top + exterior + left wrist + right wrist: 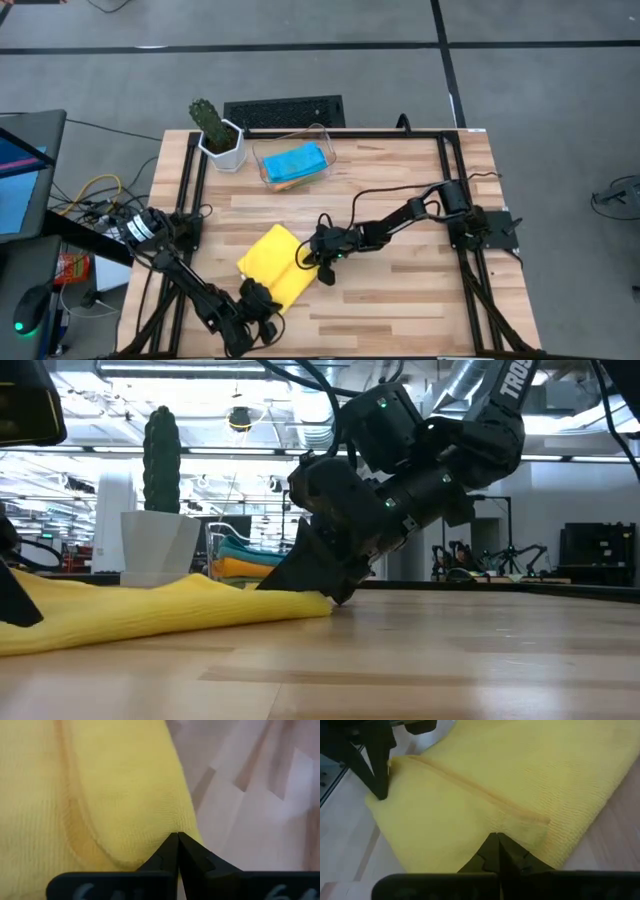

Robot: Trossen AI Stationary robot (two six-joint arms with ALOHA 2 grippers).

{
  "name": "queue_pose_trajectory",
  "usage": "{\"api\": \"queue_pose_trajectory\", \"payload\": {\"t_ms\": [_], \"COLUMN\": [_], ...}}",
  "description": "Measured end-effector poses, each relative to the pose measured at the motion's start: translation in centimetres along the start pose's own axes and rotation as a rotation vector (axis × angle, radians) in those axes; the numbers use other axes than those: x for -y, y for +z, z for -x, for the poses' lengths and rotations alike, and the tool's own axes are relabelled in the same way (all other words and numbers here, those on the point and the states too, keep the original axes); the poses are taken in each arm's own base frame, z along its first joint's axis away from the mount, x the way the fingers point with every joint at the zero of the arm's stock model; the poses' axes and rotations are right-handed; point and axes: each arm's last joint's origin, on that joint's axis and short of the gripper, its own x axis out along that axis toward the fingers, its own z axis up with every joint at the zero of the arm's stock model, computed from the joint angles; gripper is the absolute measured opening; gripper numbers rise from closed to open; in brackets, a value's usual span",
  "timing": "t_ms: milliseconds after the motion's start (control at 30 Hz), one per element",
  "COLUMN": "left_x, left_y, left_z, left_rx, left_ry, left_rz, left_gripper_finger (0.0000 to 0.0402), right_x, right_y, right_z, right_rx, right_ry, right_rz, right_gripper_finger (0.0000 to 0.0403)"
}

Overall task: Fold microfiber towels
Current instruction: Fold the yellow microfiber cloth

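1. The yellow towel (pixel 276 264) is lying folded on the table (pixel 400 190), near the front left.
2. The left gripper (pixel 262 300) is pinching its near corner tight.
3. The right gripper (pixel 312 258) is pinching its right edge tight.

Cactus (pixel 208 120) in white pot (pixel 224 150); clear bin (pixel 322 137) beside it; black grille (pixel 284 111) behind; wooden table (pixel 400 290).

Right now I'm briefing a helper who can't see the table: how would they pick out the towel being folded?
Start at the wooden table, then look at its front middle, between the two dark arms. The yellow towel lies there folded, pinched by the left gripper and right gripper. The other towels sit stacked in the clear bin by the cactus pot.
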Motion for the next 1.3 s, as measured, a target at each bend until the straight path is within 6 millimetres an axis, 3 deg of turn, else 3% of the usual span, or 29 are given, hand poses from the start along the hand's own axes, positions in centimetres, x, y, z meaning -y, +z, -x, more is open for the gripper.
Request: {"api": "queue_pose_trajectory", "payload": {"t_ms": [200, 333, 433, 500, 633, 800, 1133, 1300], "left_x": [0.8, 2.6, 2.4, 2.0, 0.5, -0.4, -0.5, -0.5], "left_y": [0.8, 3.0, 3.6, 3.3, 1.4, -0.7, -1.0, -1.0], "left_z": [1.6, 4.6, 5.3, 4.6, 1.8, -0.1, -0.4, -0.4], "left_rx": [0.036, 0.169, 0.297, 0.340, 0.262, 0.189, 0.154, 0.154], "left_ry": [-0.043, -0.091, -0.051, -0.029, 0.034, 0.079, 0.092, 0.093], "left_rz": [0.070, 0.041, 0.007, 0.043, 0.079, 0.120, 0.140, 0.140], "left_gripper_finger": [0.0000, 0.0000, 0.0000, 0.0000, 0.0000, 0.0000, 0.0000, 0.0000], "right_x": [0.0, 0.1, 0.1, 0.1, 0.1, 0.1, -0.2, 0.4], "right_y": [0.0, 0.0, 0.0, 0.0, 0.1, 0.1, 2.8, 2.0], "right_z": [0.0, 0.0, 0.0, 0.0, 0.0, 0.0, 0.9, 0.8], "right_rx": [-0.002, 0.000, 0.002, 0.007, 0.009, 0.013, 0.197, 0.127], "right_ry": [-0.002, -0.016, -0.020, -0.025, -0.026, -0.025, -0.067, -0.119], "right_rz": [-0.001, -0.002, -0.003, -0.003, -0.003, -0.019, -0.016, -0.018], "right_gripper_finger": [0.0020, 0.0028, 0.0027, 0.0023, 0.0020, 0.0027, 0.0018, 0.0029]}}
